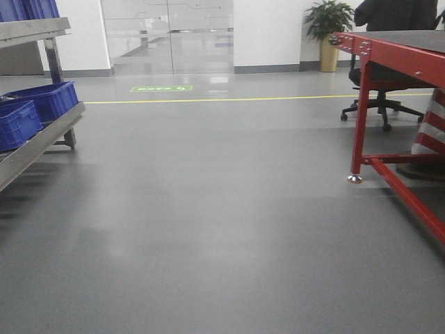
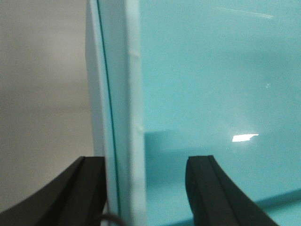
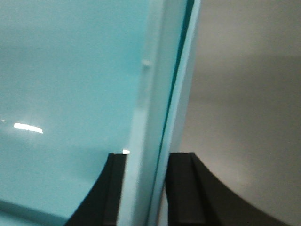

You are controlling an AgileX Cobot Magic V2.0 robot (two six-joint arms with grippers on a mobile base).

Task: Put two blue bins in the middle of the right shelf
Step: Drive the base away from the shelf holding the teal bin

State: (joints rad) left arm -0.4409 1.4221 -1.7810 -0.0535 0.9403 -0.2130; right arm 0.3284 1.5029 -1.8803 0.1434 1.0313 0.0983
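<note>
A pale sky-blue bin (image 2: 211, 84) fills the left wrist view. Its thick rim (image 2: 124, 117) runs up between the jaws of my left gripper (image 2: 146, 188). The outer finger (image 2: 89, 188) lies against the rim's outside, while the inner finger (image 2: 207, 193) stands clear of it inside the bin, so the gripper is open. In the right wrist view the blue bin (image 3: 70, 70) shows again, and my right gripper (image 3: 146, 188) is shut on its rim (image 3: 150, 117). A dark seam runs along each rim. I cannot tell whether two bins are nested. The right shelf middle is out of view.
The front view shows open grey floor (image 1: 222, 229). A steel rack (image 1: 42, 136) at the left holds dark blue crates (image 1: 45, 97). A red-framed table (image 1: 396, 62) stands at the right, with an office chair (image 1: 379, 97) behind it and a potted plant (image 1: 328, 31) by the far wall.
</note>
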